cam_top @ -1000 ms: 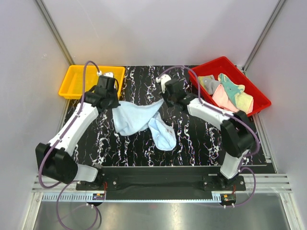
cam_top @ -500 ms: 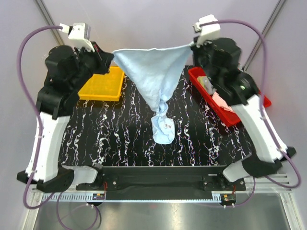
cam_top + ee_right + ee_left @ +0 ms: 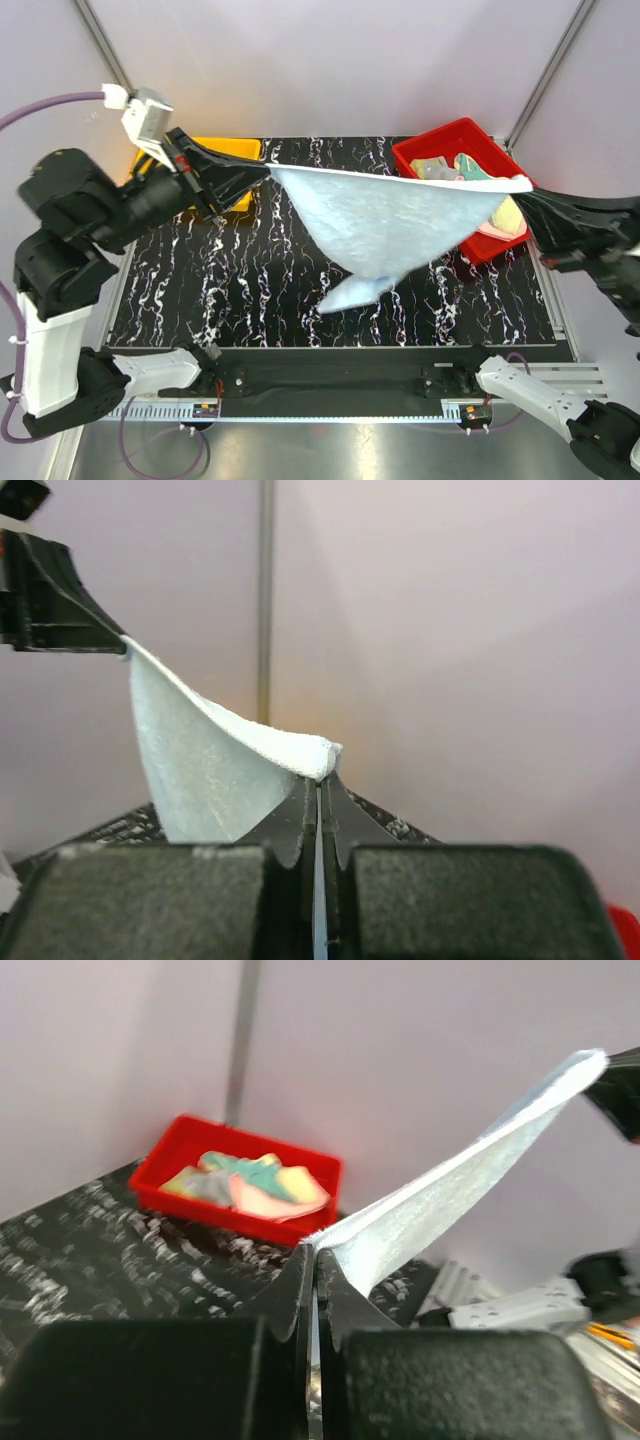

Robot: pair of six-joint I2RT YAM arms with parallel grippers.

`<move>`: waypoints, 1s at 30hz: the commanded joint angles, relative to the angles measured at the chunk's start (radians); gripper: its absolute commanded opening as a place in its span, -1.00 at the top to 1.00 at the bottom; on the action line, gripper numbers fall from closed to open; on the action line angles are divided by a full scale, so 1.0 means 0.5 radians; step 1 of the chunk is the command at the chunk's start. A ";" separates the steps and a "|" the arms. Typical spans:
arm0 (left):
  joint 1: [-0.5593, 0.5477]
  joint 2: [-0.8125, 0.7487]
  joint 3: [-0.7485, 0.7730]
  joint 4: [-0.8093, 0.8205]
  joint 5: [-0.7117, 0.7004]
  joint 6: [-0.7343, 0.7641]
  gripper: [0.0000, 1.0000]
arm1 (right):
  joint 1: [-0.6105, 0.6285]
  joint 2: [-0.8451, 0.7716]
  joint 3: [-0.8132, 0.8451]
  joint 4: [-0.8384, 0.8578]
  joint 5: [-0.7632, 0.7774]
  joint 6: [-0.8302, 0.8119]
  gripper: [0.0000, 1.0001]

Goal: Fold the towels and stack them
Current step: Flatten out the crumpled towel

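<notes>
A light blue towel (image 3: pixel 385 222) hangs stretched in the air between both arms, its top edge taut and its lower corner (image 3: pixel 345 295) trailing near the table. My left gripper (image 3: pixel 262 170) is shut on the towel's left corner. My right gripper (image 3: pixel 524 187) is shut on the right corner. In the left wrist view the towel (image 3: pixel 450 1205) runs up and right from my closed left gripper (image 3: pixel 316 1257). In the right wrist view the towel (image 3: pixel 205 755) sags left from my closed right gripper (image 3: pixel 320 780). Several other towels (image 3: pixel 455 166), pink, yellow, teal and grey, lie in the red bin.
A red bin (image 3: pixel 440 140) stands at the back right of the black marbled table (image 3: pixel 250 290); it shows in the left wrist view as the red bin (image 3: pixel 170 1160) too. A yellow bin (image 3: pixel 235 150) sits at the back left, mostly hidden behind my left arm.
Both arms have lifted the light blue towel off the table and then spread wider apart, pulling its top edge taut. The towel's hanging part has opened out and its lower corner has risen.
</notes>
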 commanded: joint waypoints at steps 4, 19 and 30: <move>-0.008 0.093 0.474 0.086 0.221 -0.174 1.00 | 0.014 0.124 0.071 0.311 -0.289 0.224 1.00; 0.228 0.566 0.637 -0.203 -0.838 0.403 1.00 | 0.011 0.998 0.487 0.490 0.700 -0.377 1.00; 0.289 0.634 0.791 -0.126 -0.863 0.449 1.00 | 0.014 1.263 0.963 0.183 0.660 -0.384 1.00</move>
